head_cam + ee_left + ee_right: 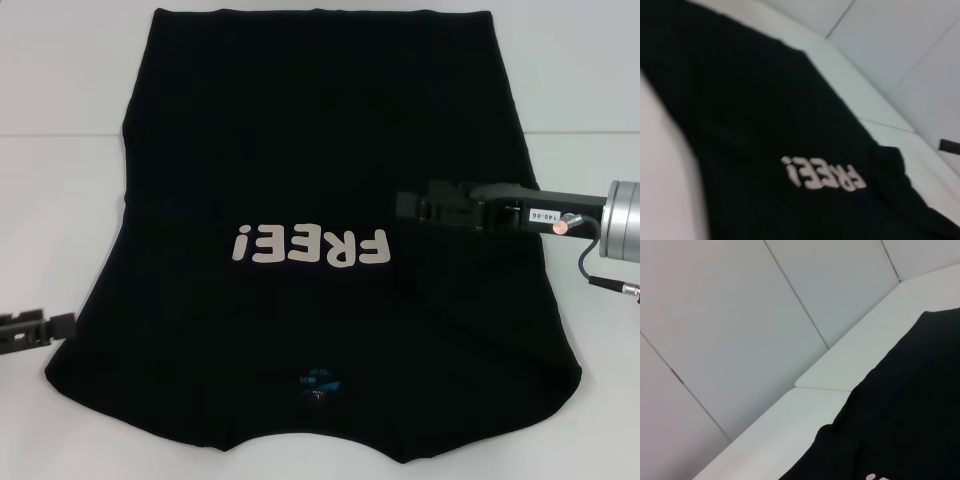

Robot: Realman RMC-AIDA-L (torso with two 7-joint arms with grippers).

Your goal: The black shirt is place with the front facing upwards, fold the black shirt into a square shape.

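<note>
The black shirt lies spread flat on the white table, front up. Its pale "FREE!" lettering reads upside down, and the bluish neck label is at the near edge. My right gripper reaches in from the right and hovers over the shirt, just right of the lettering. My left gripper sits low at the left, beside the shirt's near left corner. The left wrist view shows the shirt and its lettering. In the right wrist view only an edge of the shirt shows.
Bare white table surrounds the shirt on the left, right and far sides. Pale wall panels rise behind the table's far edge. The right arm's silver wrist and its cable hang over the table beyond the shirt's right edge.
</note>
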